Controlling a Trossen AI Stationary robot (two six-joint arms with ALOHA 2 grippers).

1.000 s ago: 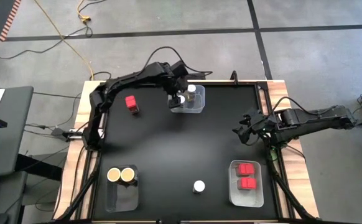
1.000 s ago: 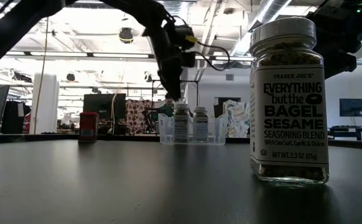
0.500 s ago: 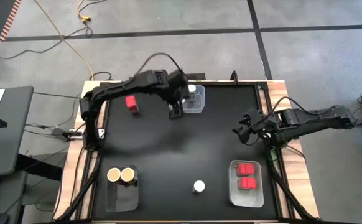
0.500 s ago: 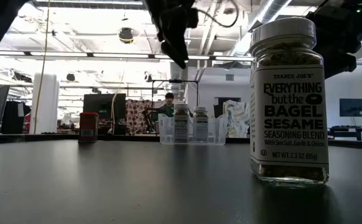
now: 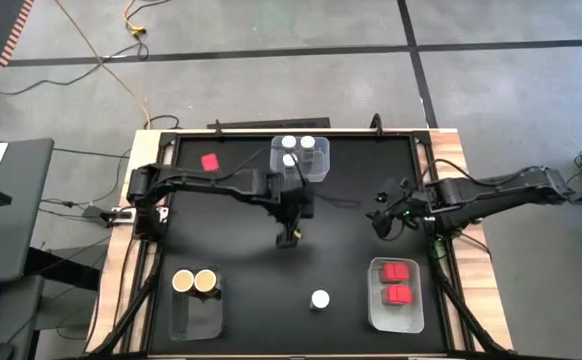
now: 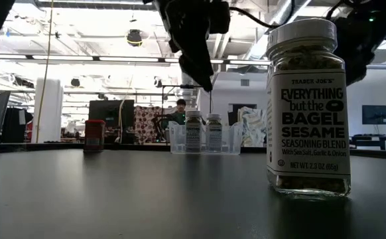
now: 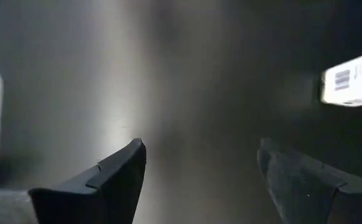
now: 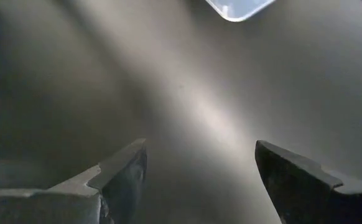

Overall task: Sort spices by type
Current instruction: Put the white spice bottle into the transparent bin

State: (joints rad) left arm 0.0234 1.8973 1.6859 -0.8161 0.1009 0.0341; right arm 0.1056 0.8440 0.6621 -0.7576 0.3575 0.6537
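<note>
My left gripper (image 5: 291,238), jaws wide and empty, hangs mid-table. I judge the next pickup is the loose white-lidded jar (image 5: 319,299) at five o'clock: descend and straddle it. My right gripper (image 5: 381,219) waits open.

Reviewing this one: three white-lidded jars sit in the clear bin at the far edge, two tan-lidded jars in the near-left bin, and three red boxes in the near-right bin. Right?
Not quite. The high view shows only two red boxy spice containers in the near-right clear bin; a third red box stands loose on the black table near the far-left corner. The three white-lidded jars and two tan-lidded jars are as you say.
</note>
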